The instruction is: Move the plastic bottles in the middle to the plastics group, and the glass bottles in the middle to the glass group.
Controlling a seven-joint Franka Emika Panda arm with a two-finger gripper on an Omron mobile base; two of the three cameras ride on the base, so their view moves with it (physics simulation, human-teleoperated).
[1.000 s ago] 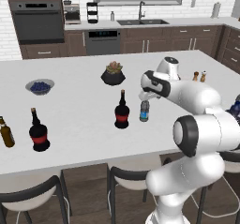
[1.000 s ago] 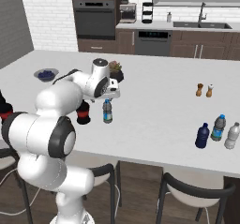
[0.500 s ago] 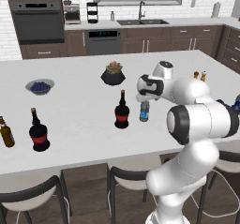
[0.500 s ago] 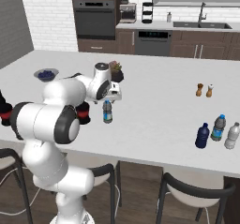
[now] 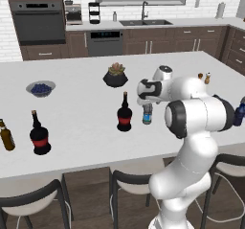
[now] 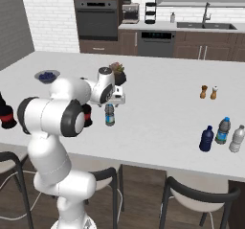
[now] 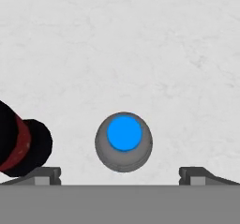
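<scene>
A clear plastic bottle (image 5: 147,114) with a blue cap and label stands mid-counter, next to a black glass bottle (image 5: 124,114) with a red band. My gripper (image 5: 146,101) hangs open right above the clear bottle (image 6: 110,115). In the hand view its blue cap (image 7: 124,133) lies between my spread fingertips (image 7: 47,174), untouched, with the black bottle (image 7: 18,145) to the left. At the left stand another black bottle (image 5: 39,135) and an amber bottle (image 5: 6,136). At the right stand a dark blue bottle (image 6: 206,139), a blue-labelled bottle (image 6: 222,131) and a pale bottle (image 6: 236,139).
A bowl of blueberries (image 5: 40,88) and a potted plant (image 5: 115,74) sit farther back on the white counter (image 5: 81,108). Salt and pepper shakers (image 6: 208,92) stand at the right rear. Dark stools (image 6: 196,194) line the near edge.
The hand has sunk slightly over the clear bottle while the arm's elbow swung. The bottles have not moved.
</scene>
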